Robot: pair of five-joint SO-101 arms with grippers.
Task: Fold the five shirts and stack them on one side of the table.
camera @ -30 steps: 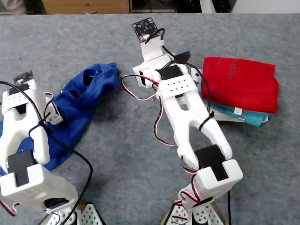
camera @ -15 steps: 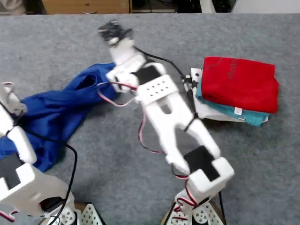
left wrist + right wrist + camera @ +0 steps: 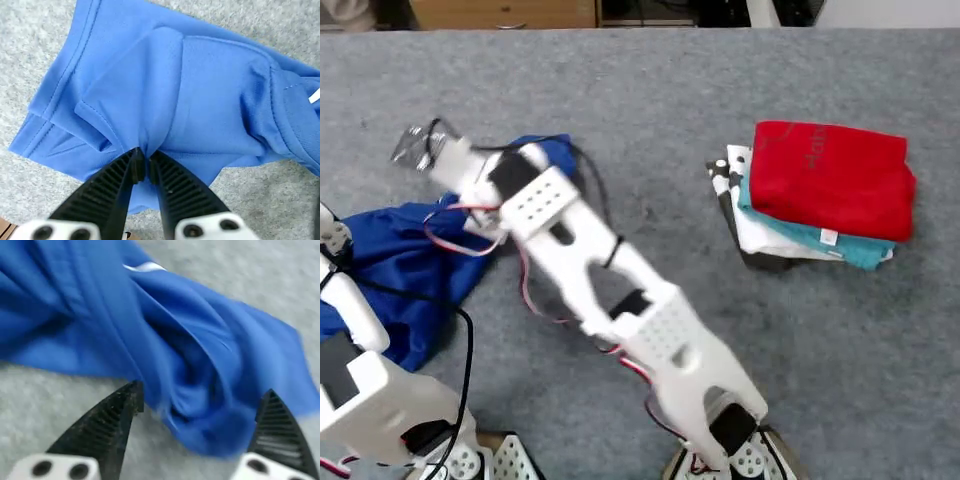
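A crumpled blue shirt lies at the table's left side. In the left wrist view my left gripper is shut on a pinched fold of the blue shirt. My right arm stretches diagonally across the table to the shirt's far end. In the right wrist view my right gripper is open, its fingers spread wide just above a bunched part of the blue shirt. At the right stands a stack of folded shirts, with a red shirt on top and a teal one under it.
The left arm stands at the near left edge, partly over the blue cloth. White and dark folded shirts lie at the bottom of the stack. Grey felt table stretches between shirt and stack.
The right arm swung left from beside the stack to over the blue shirt. The left arm drew back to the left.
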